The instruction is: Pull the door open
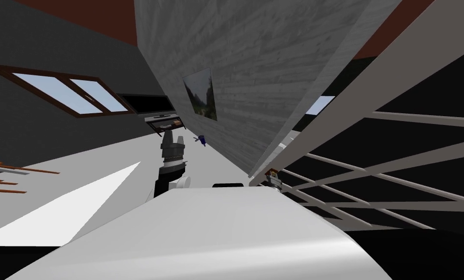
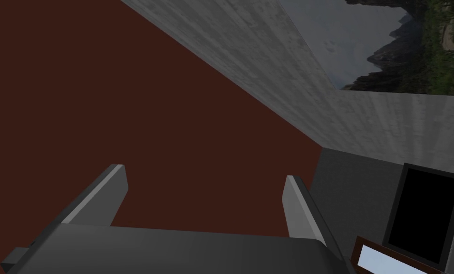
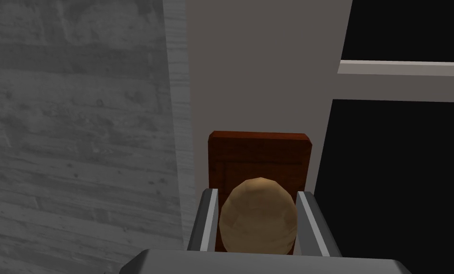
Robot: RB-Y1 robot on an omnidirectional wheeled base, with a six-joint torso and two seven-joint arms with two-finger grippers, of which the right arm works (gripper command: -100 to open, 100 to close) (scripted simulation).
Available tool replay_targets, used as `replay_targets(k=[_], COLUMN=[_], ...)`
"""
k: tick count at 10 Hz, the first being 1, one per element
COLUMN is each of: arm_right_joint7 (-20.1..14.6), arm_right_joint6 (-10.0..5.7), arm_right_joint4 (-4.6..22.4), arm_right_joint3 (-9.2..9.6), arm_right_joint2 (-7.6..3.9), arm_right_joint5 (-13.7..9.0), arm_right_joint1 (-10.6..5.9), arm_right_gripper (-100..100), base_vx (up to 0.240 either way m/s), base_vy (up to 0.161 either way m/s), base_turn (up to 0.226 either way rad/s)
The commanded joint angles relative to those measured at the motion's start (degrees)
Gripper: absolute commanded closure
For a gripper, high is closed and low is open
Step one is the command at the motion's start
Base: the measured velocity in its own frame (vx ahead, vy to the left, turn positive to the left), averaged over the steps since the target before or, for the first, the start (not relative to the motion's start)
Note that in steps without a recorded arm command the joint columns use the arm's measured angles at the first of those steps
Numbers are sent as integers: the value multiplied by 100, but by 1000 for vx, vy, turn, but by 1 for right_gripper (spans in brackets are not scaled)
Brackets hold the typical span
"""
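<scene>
Your right gripper (image 3: 258, 192) pinches one smooth, rounded tan knob (image 3: 259, 219) on one rectangular red-brown wood-grain plate (image 3: 259, 152), at the flat grey door (image 3: 249, 71) edge beside the rough plank wall (image 3: 78, 119). Left gripper (image 2: 205, 171): two blades apart.

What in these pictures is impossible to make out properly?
- Right wrist view: the lower part of the knob is hidden behind the dark body of the right gripper.
- Head view: the small blue thing is too small to identify.
- Head view: the door runs off the picture's edge, so its far end is cut off. Between its bars there is just a black area.
</scene>
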Motion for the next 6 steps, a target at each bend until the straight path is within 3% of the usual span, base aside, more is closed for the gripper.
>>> replay_targets(k=[1,2,3,6], arm_right_joint7=[-5,-5,-60,-187], arm_right_joint6=[-4,-4,-31,-103], arm_right_joint4=[-5,-5,-49,-154], arm_right_joint3=[4,4,119,372], arm_right_joint2=[5,5,-49,-156], arm_right_joint5=[1,1,70,219], arm_right_joint1=[0,0,37,115], arm_right_gripper=[100,100,100,100], base_vx=[0,0,-124,-237], base_vy=[0,0,-5,0], base_turn=[0,0,55,73])
